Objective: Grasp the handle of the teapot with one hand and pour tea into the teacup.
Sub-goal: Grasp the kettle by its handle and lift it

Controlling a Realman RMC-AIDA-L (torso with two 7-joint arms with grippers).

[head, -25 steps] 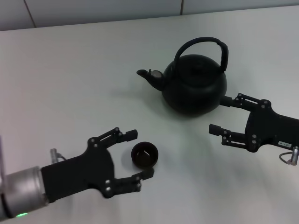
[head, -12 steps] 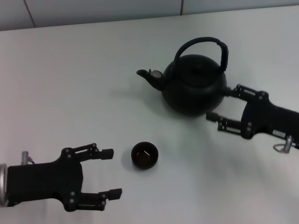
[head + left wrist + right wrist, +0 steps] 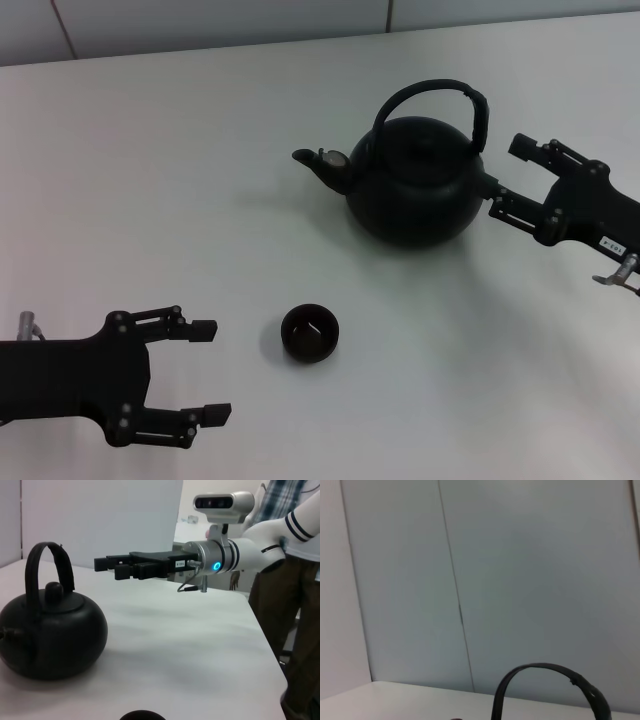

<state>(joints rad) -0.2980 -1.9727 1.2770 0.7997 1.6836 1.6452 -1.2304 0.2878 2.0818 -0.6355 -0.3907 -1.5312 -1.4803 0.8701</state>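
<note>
Both hands gape empty; right hand [image 3: 508,178] has moved level beside the teapot [image 3: 412,180]; left hand [image 3: 212,368] withdrew from the teacup [image 3: 309,332].

**Count on the table**

One teapot [image 3: 415,180] with one arched handle [image 3: 433,96]. One teacup [image 3: 309,332], at the pot's 7 o'clock. Two grippers: the left gripper [image 3: 213,370] and the right gripper [image 3: 508,177].

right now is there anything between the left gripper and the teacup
Nothing: in the head view only bare white table separates the open left gripper from the teacup, which stands alone.
</note>
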